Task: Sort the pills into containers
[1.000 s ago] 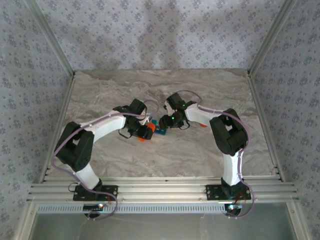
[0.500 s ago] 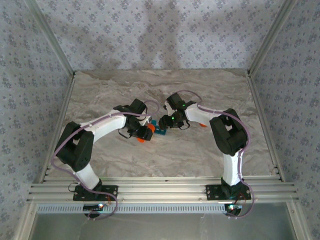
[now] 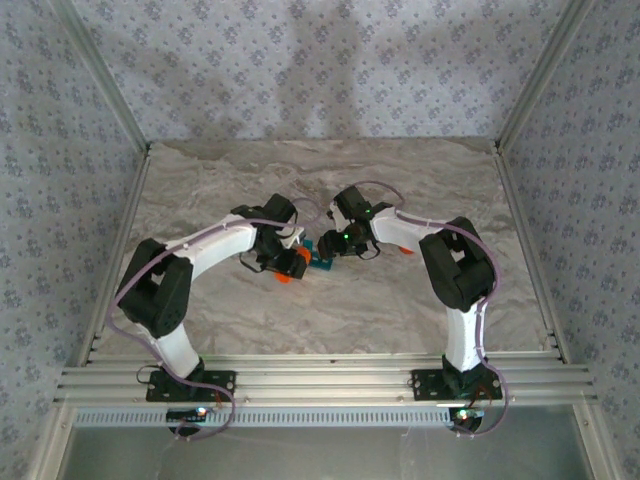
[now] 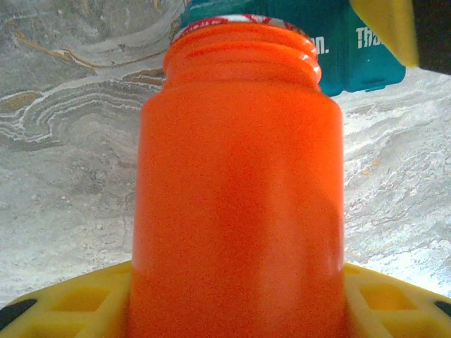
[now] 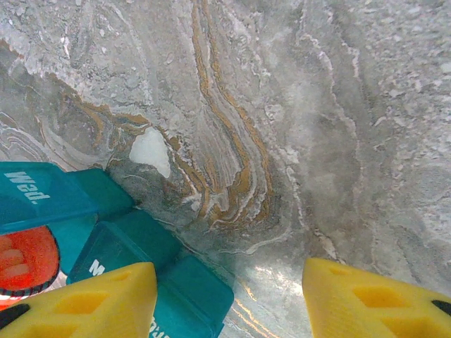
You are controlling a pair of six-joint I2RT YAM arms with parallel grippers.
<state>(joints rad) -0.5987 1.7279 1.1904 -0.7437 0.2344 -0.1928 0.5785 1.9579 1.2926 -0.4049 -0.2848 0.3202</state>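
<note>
My left gripper (image 3: pixel 284 262) is shut on an orange pill bottle (image 4: pixel 236 183). Its yellow fingers (image 4: pixel 63 299) press both sides of the bottle's base. The bottle is uncapped, and its threaded mouth (image 4: pixel 243 35) points at the teal containers (image 4: pixel 352 53) just beyond. In the right wrist view the teal strip (image 5: pixel 141 246) lies at the lower left with one lid, marked "Wed" (image 5: pixel 35 193), flipped up. The bottle's mouth (image 5: pixel 25 260) sits against the strip, with pale shapes inside that may be pills. My right gripper (image 5: pixel 229 299) is open, its left finger (image 5: pixel 84 303) over the strip's end.
Both grippers meet at the middle of the marble table (image 3: pixel 330 310). A small orange piece (image 3: pixel 400 248) lies under the right forearm. Metal frame posts and patterned walls enclose the table on three sides.
The left arm's elbow and forearm have shifted slightly to the right. The bottle stays at the containers. The right arm has not moved.
</note>
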